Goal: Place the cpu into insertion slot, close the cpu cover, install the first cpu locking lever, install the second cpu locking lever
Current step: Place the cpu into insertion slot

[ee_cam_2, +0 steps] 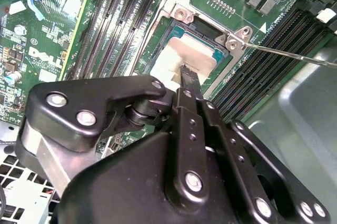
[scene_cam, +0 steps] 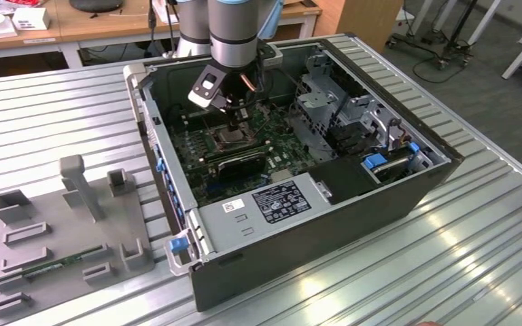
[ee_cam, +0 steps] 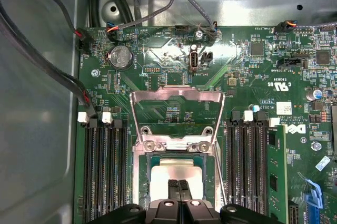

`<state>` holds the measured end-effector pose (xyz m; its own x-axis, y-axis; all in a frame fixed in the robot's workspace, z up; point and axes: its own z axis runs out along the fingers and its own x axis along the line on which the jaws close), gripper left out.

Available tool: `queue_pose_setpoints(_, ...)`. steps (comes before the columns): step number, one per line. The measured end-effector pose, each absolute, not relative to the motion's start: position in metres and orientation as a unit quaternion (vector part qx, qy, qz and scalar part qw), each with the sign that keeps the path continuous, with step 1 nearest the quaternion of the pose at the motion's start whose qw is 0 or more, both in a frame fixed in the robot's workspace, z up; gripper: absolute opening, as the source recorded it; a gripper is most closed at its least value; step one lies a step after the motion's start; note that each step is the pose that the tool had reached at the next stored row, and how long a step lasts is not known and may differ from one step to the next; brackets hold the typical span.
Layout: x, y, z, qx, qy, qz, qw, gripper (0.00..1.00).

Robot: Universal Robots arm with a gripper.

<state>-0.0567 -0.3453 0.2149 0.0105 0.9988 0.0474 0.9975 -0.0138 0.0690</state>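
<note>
Slatted metal table (scene_cam: 478,272) is seen carrying an open computer case (scene_cam: 334,224) and, towards the exterior view's left, a grey fixture (scene_cam: 62,231); the arm (scene_cam: 234,27) is set down into the case above the green motherboard (ee_cam: 158,66); in the first wrist view the gripper (ee_cam: 178,184) is shown with its fingers pressed together and nothing clamped between them; the cpu cover (ee_cam: 176,95) is swung up off the insertion slot (ee_cam: 141,163), bare board being visible through its window; the cpu (ee_cam: 179,168) is seated flat inside the slot, directly beneath the fingertips, though contact cannot be judged; a thin metal rod (ee_cam_2: 295,55) is seen running out from one slot corner.
</note>
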Motion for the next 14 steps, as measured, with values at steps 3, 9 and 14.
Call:
queue_pose_setpoints(3,-0.0567,-0.3453,0.2149,0.711,0.702,0.041,0.008,0.11)
queue_pose_setpoints(9,-0.0567,-0.3454,0.2150,0.711,0.702,0.038,0.005,0.11)
queue_pose_setpoints(14,-0.0566,-0.3453,0.2144,0.711,0.702,0.038,0.005,0.11)
